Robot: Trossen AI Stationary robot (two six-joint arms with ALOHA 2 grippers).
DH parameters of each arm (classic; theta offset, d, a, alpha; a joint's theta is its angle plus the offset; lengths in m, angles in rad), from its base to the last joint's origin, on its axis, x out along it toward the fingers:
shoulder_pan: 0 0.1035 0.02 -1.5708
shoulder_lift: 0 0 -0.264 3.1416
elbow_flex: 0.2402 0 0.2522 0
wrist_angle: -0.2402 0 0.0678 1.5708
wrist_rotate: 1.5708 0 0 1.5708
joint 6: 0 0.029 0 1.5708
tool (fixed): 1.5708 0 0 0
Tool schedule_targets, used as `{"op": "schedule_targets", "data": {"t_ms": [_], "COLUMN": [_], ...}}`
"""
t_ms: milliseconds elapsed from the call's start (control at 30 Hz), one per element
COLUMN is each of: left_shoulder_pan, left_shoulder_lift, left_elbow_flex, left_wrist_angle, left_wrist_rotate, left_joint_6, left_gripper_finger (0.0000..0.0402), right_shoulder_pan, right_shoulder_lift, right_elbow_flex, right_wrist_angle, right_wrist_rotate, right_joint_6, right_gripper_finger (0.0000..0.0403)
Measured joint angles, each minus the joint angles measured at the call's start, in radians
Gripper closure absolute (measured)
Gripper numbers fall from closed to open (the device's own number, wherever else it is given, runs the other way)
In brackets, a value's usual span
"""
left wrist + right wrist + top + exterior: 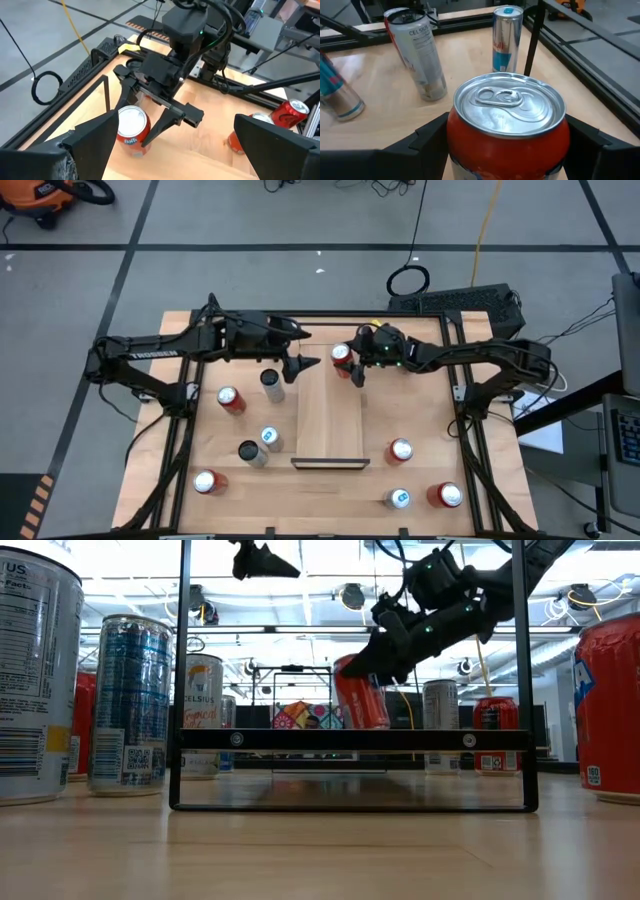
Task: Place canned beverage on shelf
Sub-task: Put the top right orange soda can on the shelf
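Red can [341, 356], one, is held between the fingers of the right gripper [347, 363], clasped by its sides and tilted in the low view [361, 693], lifted clear of the surface at the far end of the shelf [330, 420]. Its silver lid is seen filling the right wrist view [509, 104].

Shelf, one: a long light-wood board, laid lengthwise at mid-table, nothing standing on it.

Left gripper [303, 364], one, is held spread wide and empty, just beside the shelf's far left corner and near the held can.

Other cans on the table [420, 490], counted in the high view:
- red, four: [230, 400], [207, 482], [400, 451], [446, 496];
- slim blue-topped, two: [270, 438], [398, 499];
- tall silver, one [271, 384];
- dark-topped, one [250, 452].

Nine cans are counted in the high view.
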Motion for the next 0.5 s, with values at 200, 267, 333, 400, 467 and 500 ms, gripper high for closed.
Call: {"op": "schedule_targets", "data": {"t_ms": [200, 267, 333, 400, 467, 500], "left_shoulder_pan": [0.0, 0.0, 0.0, 0.0, 0.0, 0.0], "left_shoulder_lift": [0.0, 0.0, 0.0, 0.0, 0.0, 0.0], "left_elbow_flex": [0.0, 0.0, 0.0, 0.0, 0.0, 0.0], "left_wrist_angle": [-0.011, -0.011, -0.011, -0.011, -0.011, -0.011], "left_wrist_rotate": [0.0, 0.0, 0.0, 0.0, 0.0, 0.0], "left_joint_6": [0.001, 0.001, 0.001, 0.001, 0.001, 0.001], "left_gripper_finger": [0.0004, 0.0004, 0.0004, 0.0004, 0.0004, 0.0004], "right_shoulder_pan": [0.0, 0.0, 0.0, 0.0, 0.0, 0.0], "right_shoulder_lift": [0.016, 0.017, 0.017, 0.017, 0.017, 0.017], "right_elbow_flex": [0.0, 0.0, 0.0, 0.0, 0.0, 0.0], "right_wrist_angle": [0.001, 0.001, 0.0, 0.0, -0.001, -0.001], "right_wrist_rotate": [0.001, 0.001, 0.001, 0.001, 0.001, 0.001], "right_joint_6": [-0.011, -0.012, -0.012, -0.012, -0.012, -0.012], "right_gripper_finger": [0.0133, 0.0133, 0.0133, 0.0133, 0.0133, 0.0132]}}
